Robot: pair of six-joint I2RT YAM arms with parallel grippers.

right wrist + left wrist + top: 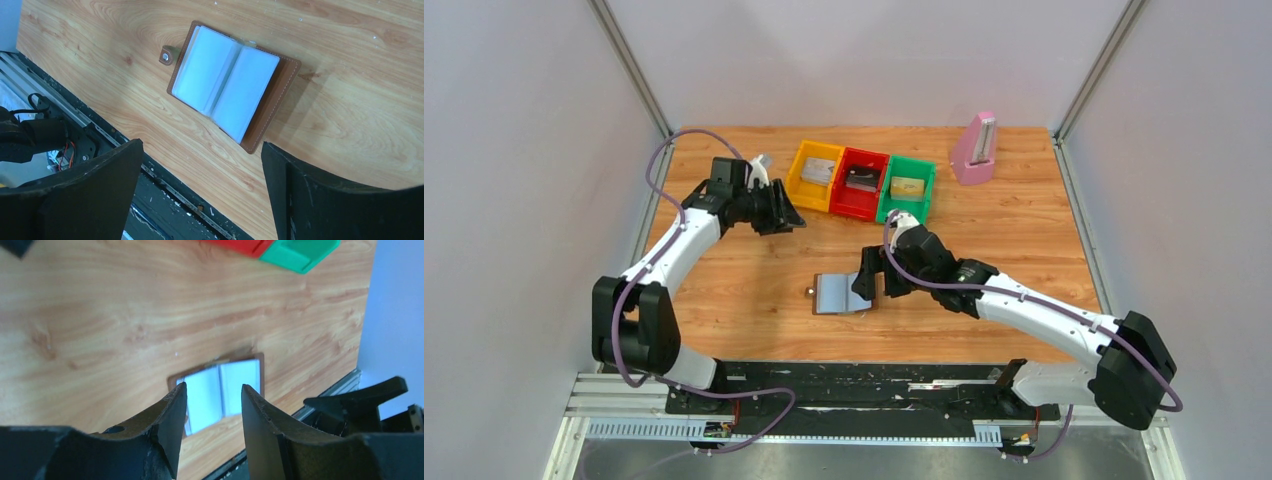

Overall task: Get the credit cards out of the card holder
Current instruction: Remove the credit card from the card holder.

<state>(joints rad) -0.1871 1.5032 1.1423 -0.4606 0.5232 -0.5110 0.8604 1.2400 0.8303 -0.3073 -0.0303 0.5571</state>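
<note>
right claw spread wide, nothing between its fingers, poised over the right side of the card holder; card holder lies open and flat on the desk, pale blue panels up, toward the near edge; left claw partly spread, empty, just left of the yellow bin, well apart from the holder; red bin and green bin adjoin it.

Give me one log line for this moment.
card holder: open flat on table | right hand: open, empty, close to it | left hand: open, empty, near yellow bin
</note>
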